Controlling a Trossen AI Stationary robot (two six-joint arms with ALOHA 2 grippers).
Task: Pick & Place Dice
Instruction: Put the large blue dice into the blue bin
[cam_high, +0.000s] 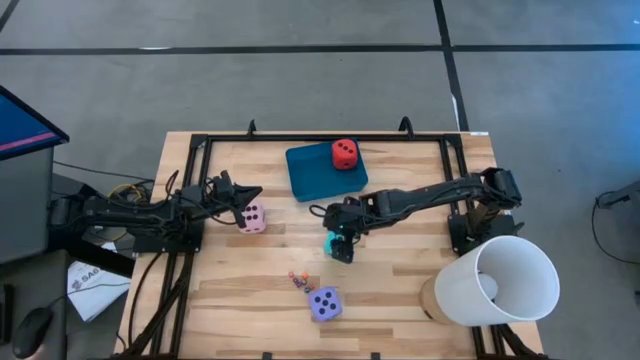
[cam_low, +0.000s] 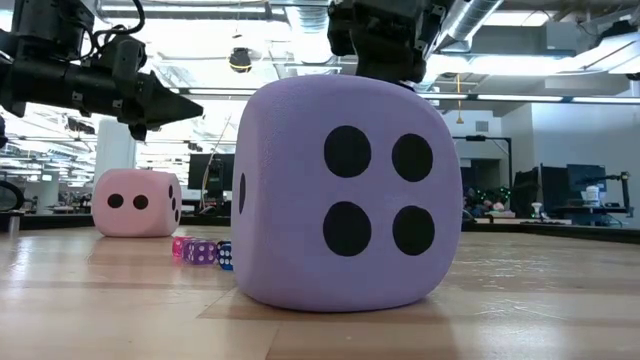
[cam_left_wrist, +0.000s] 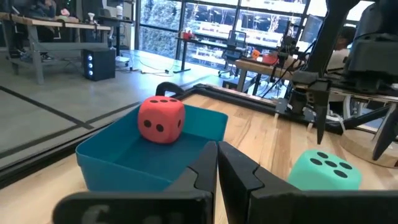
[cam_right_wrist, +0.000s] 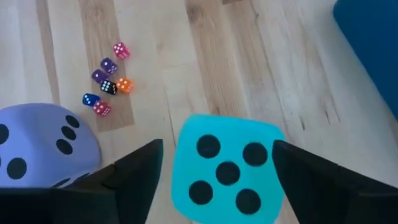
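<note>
right end effector (cam_right_wrist: 217, 168) open, straddling turquoise die (cam_right_wrist: 227, 168) | left end effector (cam_left_wrist: 217, 165) closed, empty | no legible labels

In the high view the turquoise die (cam_high: 329, 241) is mostly covered by the right gripper (cam_high: 338, 243), so only a sliver of it shows. The low view hides that die entirely behind the purple die (cam_low: 345, 195). The small dice (cam_high: 298, 281) are too tiny there to count pips, and the purple die is cut off in the right wrist view.
</note>
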